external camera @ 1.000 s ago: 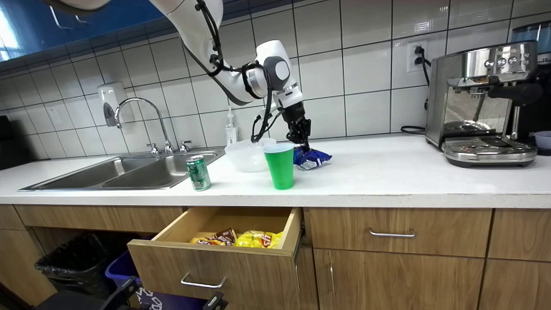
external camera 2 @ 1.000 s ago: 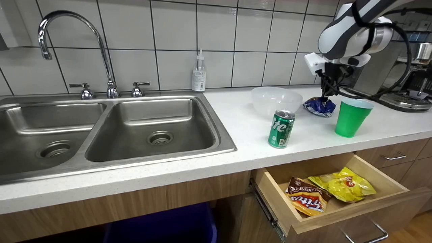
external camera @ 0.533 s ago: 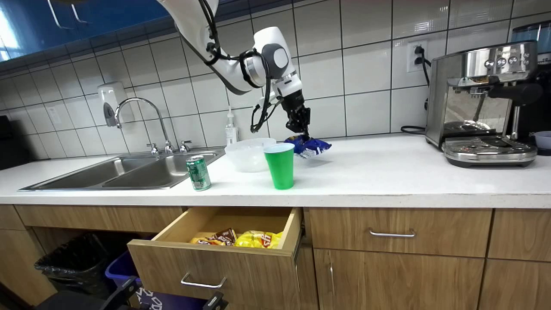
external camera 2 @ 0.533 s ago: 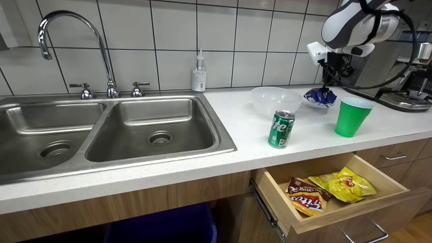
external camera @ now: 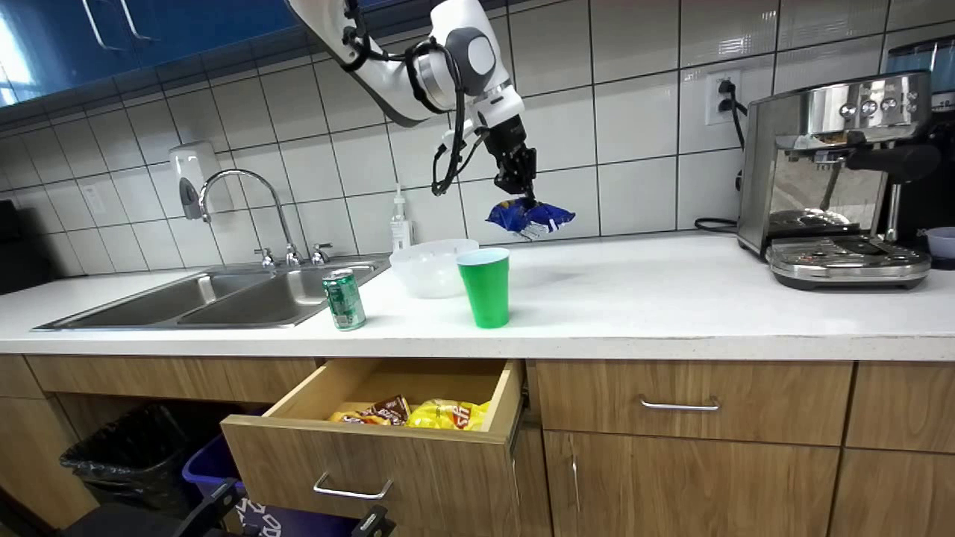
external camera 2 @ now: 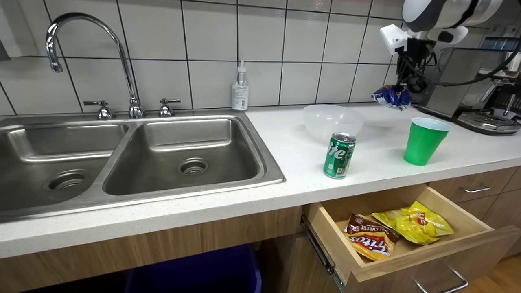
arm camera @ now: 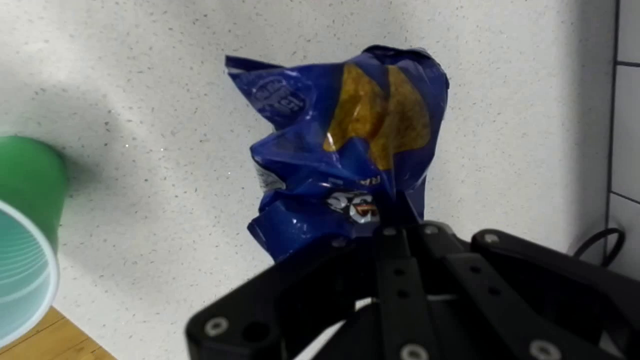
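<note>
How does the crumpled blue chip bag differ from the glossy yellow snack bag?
The crumpled blue chip bag is pinched in the black gripper; the glossy yellow snack bag is ungripped. The blue bag hangs above the white counter, while the yellow bag lies inside the open wooden drawer. Both are creased, shiny packets.

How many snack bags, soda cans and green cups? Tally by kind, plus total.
Snack bags: 3 (blue bag in the fingers; brown-and-orange bag and yellow bag in the drawer)
Soda cans: 1
Green cups: 1
Total: 5
</note>
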You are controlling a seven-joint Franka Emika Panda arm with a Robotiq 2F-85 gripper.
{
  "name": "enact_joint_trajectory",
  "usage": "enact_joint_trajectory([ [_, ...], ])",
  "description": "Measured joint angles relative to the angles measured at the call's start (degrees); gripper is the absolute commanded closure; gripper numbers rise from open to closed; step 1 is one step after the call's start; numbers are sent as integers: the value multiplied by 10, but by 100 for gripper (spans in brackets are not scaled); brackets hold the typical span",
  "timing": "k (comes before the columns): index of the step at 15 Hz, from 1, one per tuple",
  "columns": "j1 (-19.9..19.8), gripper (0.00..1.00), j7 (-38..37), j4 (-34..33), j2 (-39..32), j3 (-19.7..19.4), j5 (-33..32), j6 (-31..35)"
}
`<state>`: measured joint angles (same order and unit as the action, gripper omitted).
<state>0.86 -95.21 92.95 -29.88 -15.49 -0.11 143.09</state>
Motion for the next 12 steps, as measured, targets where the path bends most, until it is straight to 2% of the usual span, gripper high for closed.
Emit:
enact_joint_trajectory([
  [7,0,100,47,68,82,1,-17,4],
  [12,0,100,123,136,150,14,-23,5],
])
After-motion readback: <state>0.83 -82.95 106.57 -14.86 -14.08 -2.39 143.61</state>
